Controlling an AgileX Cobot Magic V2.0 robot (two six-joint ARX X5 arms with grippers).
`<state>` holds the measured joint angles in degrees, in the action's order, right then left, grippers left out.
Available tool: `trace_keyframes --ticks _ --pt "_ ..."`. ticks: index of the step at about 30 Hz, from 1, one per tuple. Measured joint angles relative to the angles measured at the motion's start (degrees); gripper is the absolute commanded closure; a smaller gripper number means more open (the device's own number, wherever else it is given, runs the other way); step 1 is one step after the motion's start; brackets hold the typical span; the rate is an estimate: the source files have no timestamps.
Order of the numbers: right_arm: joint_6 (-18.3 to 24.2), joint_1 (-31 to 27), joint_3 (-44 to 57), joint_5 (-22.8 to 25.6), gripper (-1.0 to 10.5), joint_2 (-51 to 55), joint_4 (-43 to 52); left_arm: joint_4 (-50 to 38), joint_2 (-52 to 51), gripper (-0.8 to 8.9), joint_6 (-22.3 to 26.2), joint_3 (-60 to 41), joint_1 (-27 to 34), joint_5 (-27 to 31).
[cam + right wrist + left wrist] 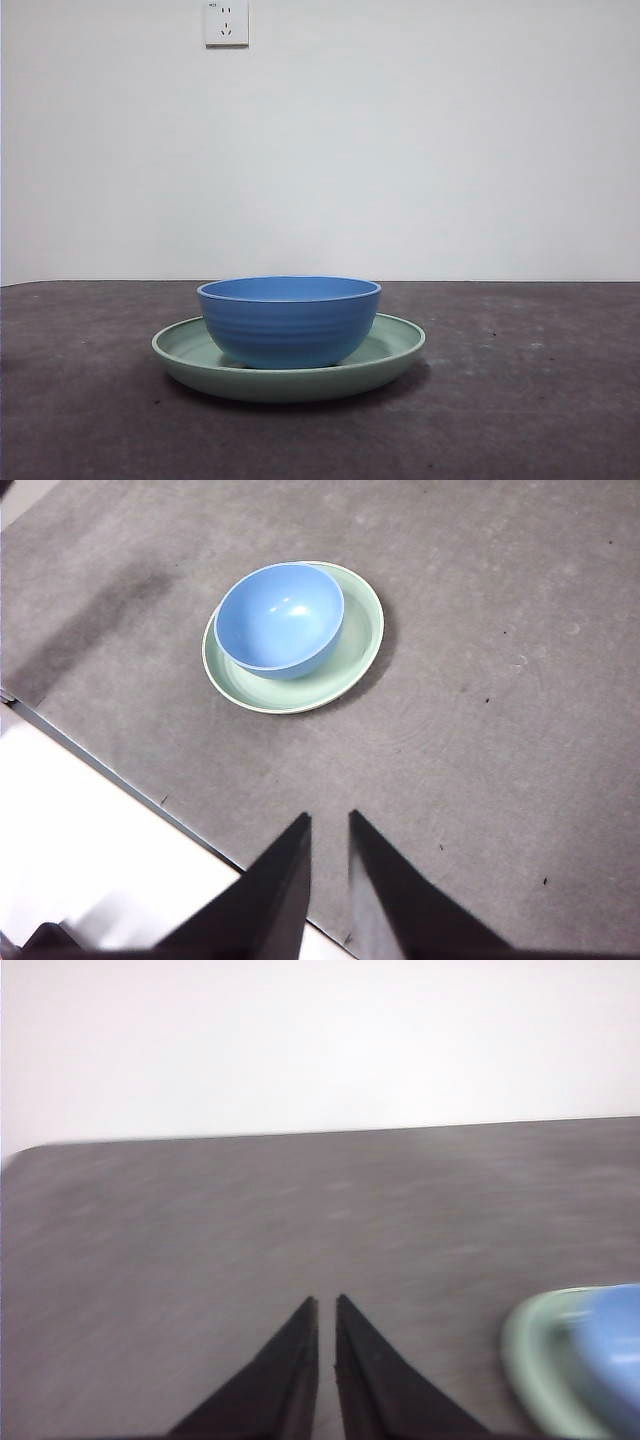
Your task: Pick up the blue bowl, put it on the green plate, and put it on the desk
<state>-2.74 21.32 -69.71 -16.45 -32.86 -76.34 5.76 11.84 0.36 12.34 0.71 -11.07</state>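
Blue bowl point(289, 320): upright inside green plate point(395, 350), off-centre, on desk point(530, 400). Left gripper point(326, 1305): jaws nearly closed, empty, above desk beside plate. Right gripper point(330, 820): jaws slightly apart, empty, high above desk edge, well apart from plate.

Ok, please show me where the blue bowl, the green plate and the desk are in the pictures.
blue bowl point(289, 325): front view, on its ridged outer wall.
green plate point(398, 346): front view, on the bare rim beside the bowl.
desk point(500, 730): right wrist view, on a bare part of its grey surface.
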Motion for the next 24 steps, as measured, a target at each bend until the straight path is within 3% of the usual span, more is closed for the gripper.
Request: trace_keyframes --ticks 5,11,24 --pt "0.0 0.0 0.0 0.0 8.9 0.0 0.0 0.4 -6.5 7.84 -1.2 -8.5 0.8 6.7" --pt "0.0 0.0 0.0 0.0 8.9 0.0 0.0 2.5 -11.2 7.84 -2.8 -10.5 0.8 7.1" --pt "0.0 0.0 0.0 0.0 8.9 0.0 0.0 4.5 -11.5 7.84 -2.6 -10.5 1.7 8.4"
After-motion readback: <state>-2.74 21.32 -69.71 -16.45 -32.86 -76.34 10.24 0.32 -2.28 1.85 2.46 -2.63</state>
